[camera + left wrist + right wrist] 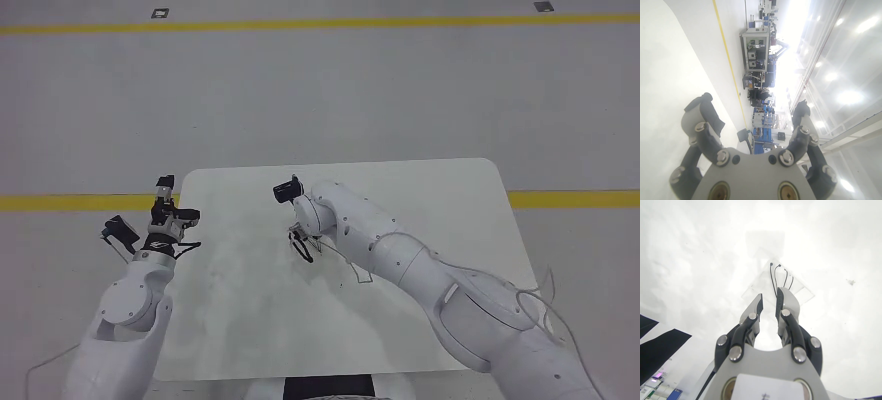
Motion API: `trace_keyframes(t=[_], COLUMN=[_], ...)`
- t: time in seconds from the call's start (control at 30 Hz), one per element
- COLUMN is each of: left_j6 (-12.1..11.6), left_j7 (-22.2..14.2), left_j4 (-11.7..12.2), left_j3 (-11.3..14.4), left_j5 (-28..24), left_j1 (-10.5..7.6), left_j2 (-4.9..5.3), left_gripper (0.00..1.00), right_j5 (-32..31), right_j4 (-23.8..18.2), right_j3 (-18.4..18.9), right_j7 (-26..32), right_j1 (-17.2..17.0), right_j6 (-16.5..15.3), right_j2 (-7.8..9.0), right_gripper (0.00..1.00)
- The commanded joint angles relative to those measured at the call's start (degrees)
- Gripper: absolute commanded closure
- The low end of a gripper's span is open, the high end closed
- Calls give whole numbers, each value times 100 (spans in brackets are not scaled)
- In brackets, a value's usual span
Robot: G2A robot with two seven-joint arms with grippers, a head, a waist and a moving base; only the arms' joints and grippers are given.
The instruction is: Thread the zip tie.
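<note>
The right arm (400, 258) crosses the desk (230, 320) from near right to centre; its bare left half lies open beside the left gripper (178, 200).

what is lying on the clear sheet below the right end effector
A few thin black zip ties lie on the clear sheet, which rests on the white table. Their near ends are covered by the nearly closed right end effector, so their full length is hidden.

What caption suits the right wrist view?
Nearly closed right gripper over black zip ties on a clear tray.
</note>
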Motion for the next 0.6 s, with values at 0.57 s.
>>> trace_keyframes(t=[0.57], left_j6=[0], left_j7=[0], left_j4=[0], left_j3=[0], left_j5=[0], left_j1=[0], left_j2=[0], left_gripper=[0], right_j5=[-489], right_j4=[755], right_j3=[4], right_j7=[-326], right_j1=[-154], right_j6=[-14], right_j2=[-470], right_gripper=[82])
